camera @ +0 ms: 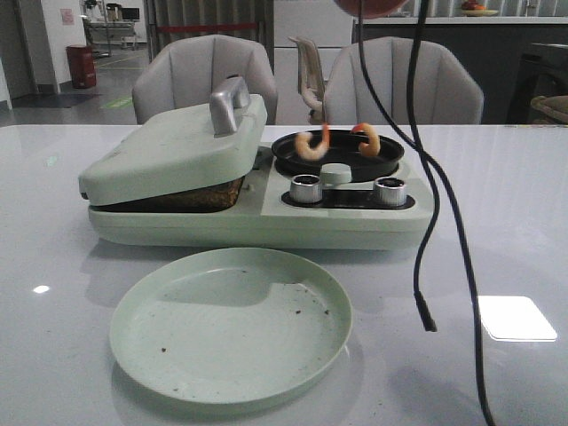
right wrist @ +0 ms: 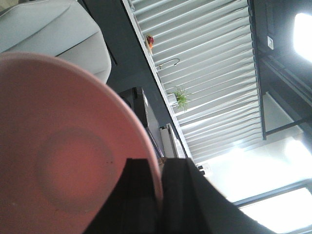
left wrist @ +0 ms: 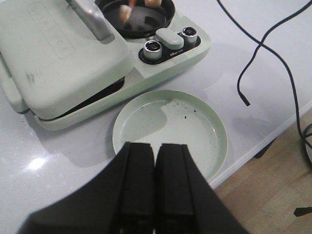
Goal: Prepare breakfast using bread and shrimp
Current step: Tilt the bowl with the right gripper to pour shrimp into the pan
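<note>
Two curled orange-and-white shrimp (camera: 311, 145) (camera: 366, 138) are dropping into the black round pan (camera: 337, 155) of the pale green appliance (camera: 266, 217); they also show in the left wrist view (left wrist: 126, 10). The appliance's lid (camera: 177, 146) is down over the bread, of which only a brown edge (camera: 200, 195) shows in the gap. My left gripper (left wrist: 156, 151) is shut and empty, above the near rim of the empty green plate (left wrist: 170, 126). My right gripper (right wrist: 158, 168) is shut on the rim of a pink plate (right wrist: 63, 156), held high and tilted; its edge shows at the front view's top (camera: 373, 7).
Two silver knobs (camera: 305, 188) (camera: 389, 190) sit on the appliance's front panel. Black cables (camera: 444, 204) hang down to the table right of the appliance. The green plate (camera: 231, 324) lies in front of the appliance. Two grey chairs (camera: 204, 75) stand behind the table.
</note>
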You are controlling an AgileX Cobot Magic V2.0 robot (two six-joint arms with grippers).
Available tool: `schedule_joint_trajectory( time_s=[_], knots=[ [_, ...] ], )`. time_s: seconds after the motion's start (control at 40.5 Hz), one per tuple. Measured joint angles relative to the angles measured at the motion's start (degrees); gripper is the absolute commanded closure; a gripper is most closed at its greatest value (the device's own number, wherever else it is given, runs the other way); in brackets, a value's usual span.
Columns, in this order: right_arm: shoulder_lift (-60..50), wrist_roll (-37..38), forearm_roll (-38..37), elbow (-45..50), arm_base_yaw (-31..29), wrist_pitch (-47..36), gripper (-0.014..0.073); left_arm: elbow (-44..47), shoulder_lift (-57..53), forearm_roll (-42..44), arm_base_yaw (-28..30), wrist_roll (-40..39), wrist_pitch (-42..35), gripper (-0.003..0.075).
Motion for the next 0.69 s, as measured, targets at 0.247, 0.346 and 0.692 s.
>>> schedule_joint_trajectory(
  time_s=[0.247, 0.346, 0.692],
  knots=[
    [0.00, -0.09, 0.00, -0.04, 0.00, 0.00, 0.0550, 0.00, 0.00, 0.00, 0.00, 0.00, 0.00, 0.0619],
    [0.00, -0.09, 0.13, -0.04, 0.00, 0.00, 0.0550, 0.00, 0.00, 0.00, 0.00, 0.00, 0.00, 0.0619],
    [-2.22, -4.55, 32.79, 0.18, -2.99, 5.65, 0.0552, 0.00, 0.00, 2.77, 0.00, 0.00, 0.00, 0.0619]
  ],
)
